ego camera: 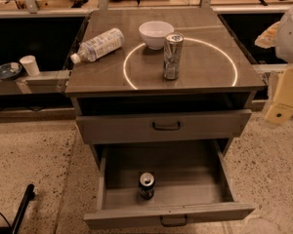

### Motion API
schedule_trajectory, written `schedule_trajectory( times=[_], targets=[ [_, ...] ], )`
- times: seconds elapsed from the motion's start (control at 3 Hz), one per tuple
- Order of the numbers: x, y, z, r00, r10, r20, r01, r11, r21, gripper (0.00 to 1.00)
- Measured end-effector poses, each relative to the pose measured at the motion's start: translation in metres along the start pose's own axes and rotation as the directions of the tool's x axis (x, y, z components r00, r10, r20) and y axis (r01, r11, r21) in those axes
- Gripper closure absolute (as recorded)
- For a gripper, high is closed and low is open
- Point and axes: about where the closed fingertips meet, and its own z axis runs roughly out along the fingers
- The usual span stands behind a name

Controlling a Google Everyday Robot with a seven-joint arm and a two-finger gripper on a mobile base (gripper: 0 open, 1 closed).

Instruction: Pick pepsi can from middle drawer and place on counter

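Note:
The pepsi can (146, 185), short and dark with a silver top, stands upright in the pulled-out middle drawer (205, 212), near the middle of its front. The counter (102, 74) above carries a bright circular ring. My gripper (283, 101) shows as a pale cream part under the white arm (290, 28) at the right edge. It is level with the counter's front edge, well to the right of the pepsi can and higher than it. It holds nothing that I can see.
On the counter stand a tall slim silver can (173, 56) and a white bowl (156, 33), with a plastic bottle (98, 45) lying at the left. The upper drawer (117, 128) is slightly out. A paper cup (29, 65) sits on a low ledge at left. A black bar (22, 206) lies on the floor.

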Motion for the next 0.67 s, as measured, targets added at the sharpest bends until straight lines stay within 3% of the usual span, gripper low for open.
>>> schedule_trajectory(
  times=[0.33,0.67],
  targets=[
    [0.000,0.000,0.000,1.000,0.000,0.000,0.000,1.0000,0.000,0.00],
    [-0.029,0.013,0.068,0.998,-0.028,0.064,0.035,0.9934,-0.110,0.00]
  ],
)
